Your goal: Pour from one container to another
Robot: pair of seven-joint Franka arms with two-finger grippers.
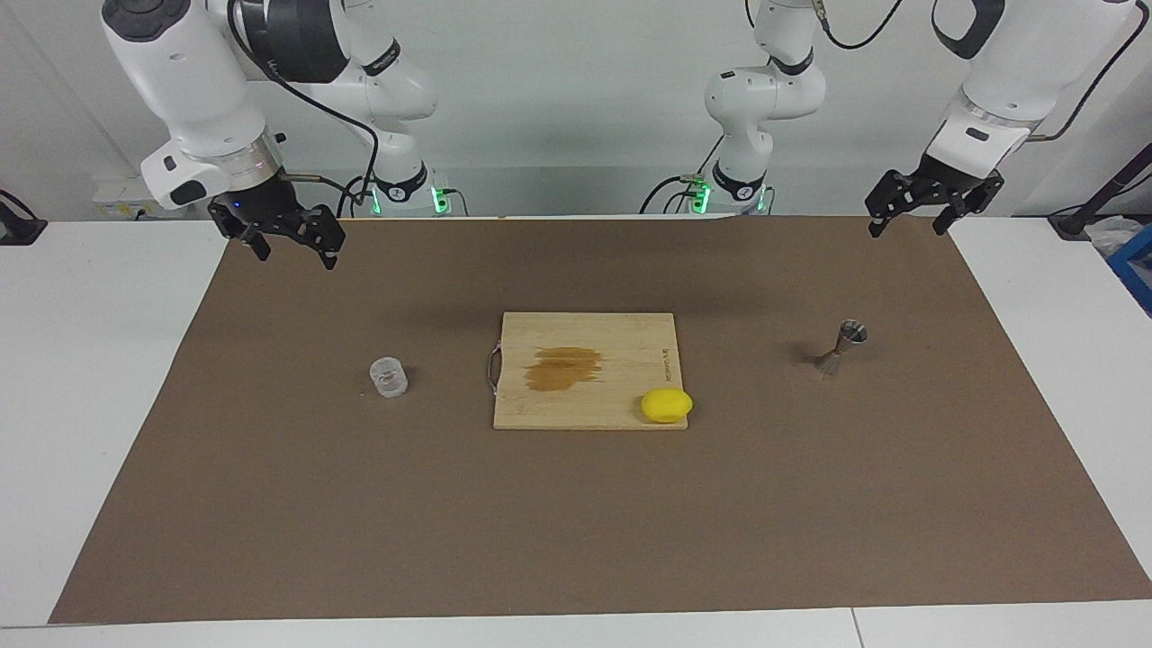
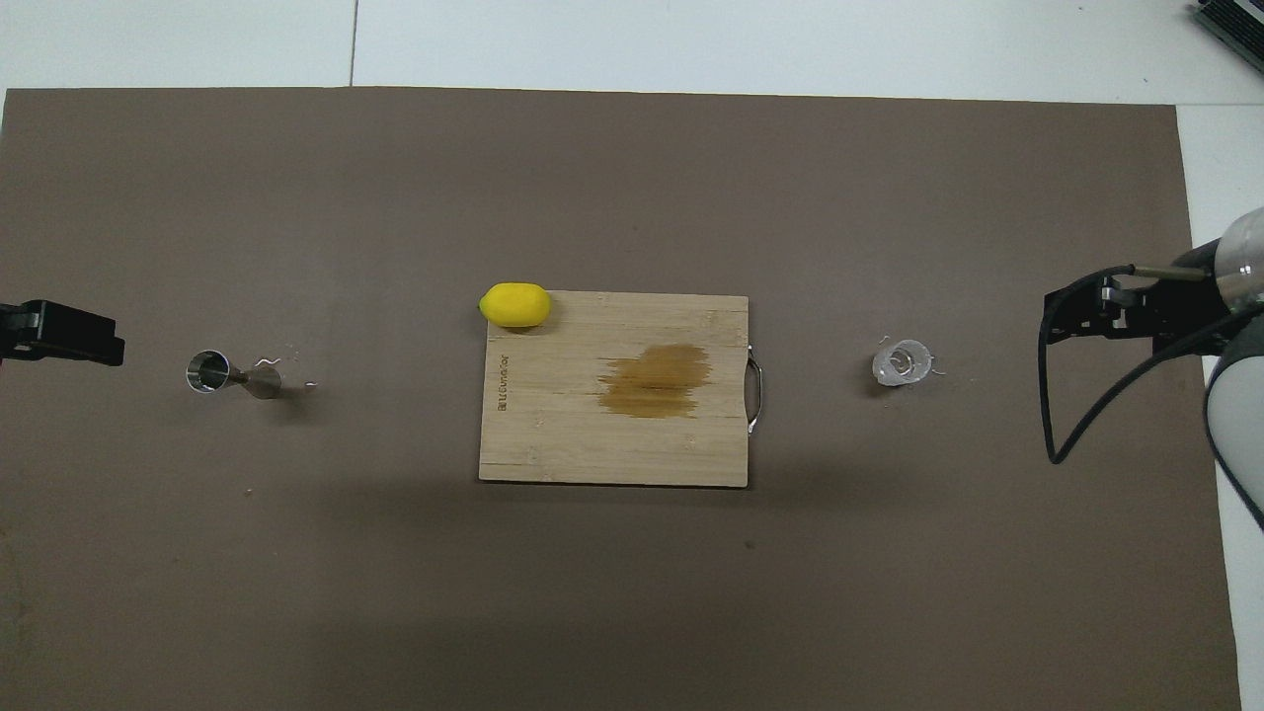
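Looking first at the clear cup, I see a short, transparent cylinder standing upright on the brown mat, toward the right arm's end of the table and well apart from everything else. Its walls look thin and glassy; I cannot tell what, if anything, is in it. Toward the left arm's end stands the metal jigger, a silvery hourglass of two cones joined at a narrow waist, shiny and upright. Between the two lies a rectangular wooden cutting board with pale grain, a darker brown stain near its middle and a thin metal handle on the edge facing the cup. Small dark lettering runs along the opposite edge, too small for me to read. A smooth yellow lemon rests on the board's corner farther from the robots, on the jigger's side. My right gripper hangs over the mat's edge by its base, fingers apart, holding nothing. My left gripper hangs likewise at its own end, fingers spread and empty.
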